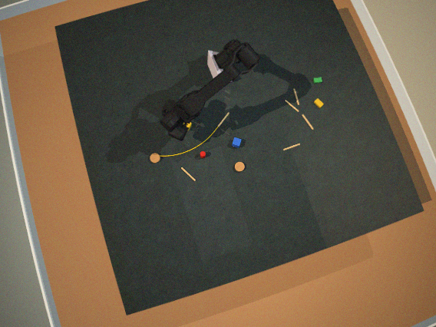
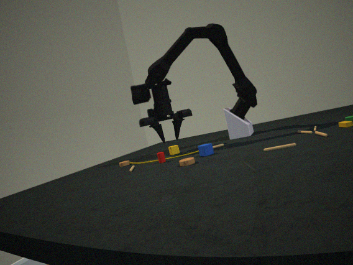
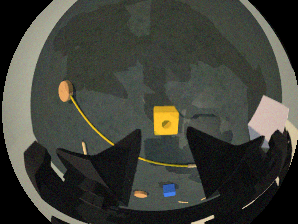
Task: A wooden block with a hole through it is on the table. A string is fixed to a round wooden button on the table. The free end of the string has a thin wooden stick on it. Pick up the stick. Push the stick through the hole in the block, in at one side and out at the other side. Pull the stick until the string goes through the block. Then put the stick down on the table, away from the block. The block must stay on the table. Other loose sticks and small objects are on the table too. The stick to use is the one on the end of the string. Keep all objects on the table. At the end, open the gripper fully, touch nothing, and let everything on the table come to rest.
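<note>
My gripper (image 2: 170,141) (image 3: 164,130) is open and empty, fingers pointing down, above the table near the block. The yellow block (image 1: 189,125) (image 2: 174,150) (image 3: 166,120) sits on the table, its round hole visible in the wrist view; the arm partly covers it in the top view. The round button (image 1: 154,157) (image 2: 124,163) (image 3: 65,91) lies at the left. The yellow string (image 1: 169,156) (image 2: 186,153) curves past the block, outside it. The string's stick (image 1: 223,119) (image 2: 218,145) lies flat on the table, right of the block in the top view; a finger partly hides it in the wrist view.
A red cylinder (image 1: 203,154) (image 2: 161,157) stands beside the string. A blue cube (image 1: 236,142) (image 2: 206,150) and a second button (image 1: 239,166) (image 2: 187,162) lie nearby. A loose stick (image 1: 188,174) lies near the first button. Several sticks, a yellow piece (image 1: 318,103) and a green piece (image 1: 318,80) lie far right.
</note>
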`<move>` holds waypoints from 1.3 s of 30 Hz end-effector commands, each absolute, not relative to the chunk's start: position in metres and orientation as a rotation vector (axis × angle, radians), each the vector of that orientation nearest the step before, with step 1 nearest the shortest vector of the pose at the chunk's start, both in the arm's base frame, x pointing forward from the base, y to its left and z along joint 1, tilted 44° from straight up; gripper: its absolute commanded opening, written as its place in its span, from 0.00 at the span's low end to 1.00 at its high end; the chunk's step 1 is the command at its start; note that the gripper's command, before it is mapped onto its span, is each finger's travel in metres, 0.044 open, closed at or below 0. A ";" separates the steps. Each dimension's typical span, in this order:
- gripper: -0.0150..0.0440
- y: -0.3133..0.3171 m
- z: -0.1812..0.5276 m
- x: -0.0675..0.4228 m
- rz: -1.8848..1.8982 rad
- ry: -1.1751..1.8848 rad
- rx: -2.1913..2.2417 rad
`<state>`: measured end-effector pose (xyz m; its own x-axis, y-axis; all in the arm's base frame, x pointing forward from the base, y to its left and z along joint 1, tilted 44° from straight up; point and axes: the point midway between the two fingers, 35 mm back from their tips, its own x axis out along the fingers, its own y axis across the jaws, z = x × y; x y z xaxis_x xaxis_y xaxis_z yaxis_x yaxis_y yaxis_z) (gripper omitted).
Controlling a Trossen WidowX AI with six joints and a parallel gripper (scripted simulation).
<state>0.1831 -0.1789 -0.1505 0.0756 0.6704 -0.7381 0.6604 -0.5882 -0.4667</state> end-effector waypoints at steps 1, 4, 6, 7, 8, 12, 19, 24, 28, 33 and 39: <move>0.65 -0.170 -0.157 0.183 1.576 -1.414 -2.288; 0.65 -0.167 -0.161 0.183 1.576 -1.415 -2.288; 0.65 -0.165 -0.163 0.183 1.575 -1.415 -2.288; 0.65 -0.163 -0.164 0.183 1.575 -1.415 -2.288; 0.65 -0.162 -0.165 0.183 1.575 -1.415 -2.288; 0.65 -0.157 -0.170 0.183 1.574 -1.415 -2.288; 0.65 -0.155 -0.172 0.183 1.574 -1.415 -2.288; 0.65 -0.155 -0.172 0.183 1.574 -1.415 -2.288; 0.47 -0.156 -0.172 0.183 1.580 -1.424 -2.289; 0.32 -0.156 -0.172 0.183 1.580 -1.424 -2.289; 0.25 -0.156 -0.172 0.183 1.580 -1.424 -2.289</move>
<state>0.1831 -0.1558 -0.1719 0.0731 0.6768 -0.7325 0.6588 -0.5841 -0.4740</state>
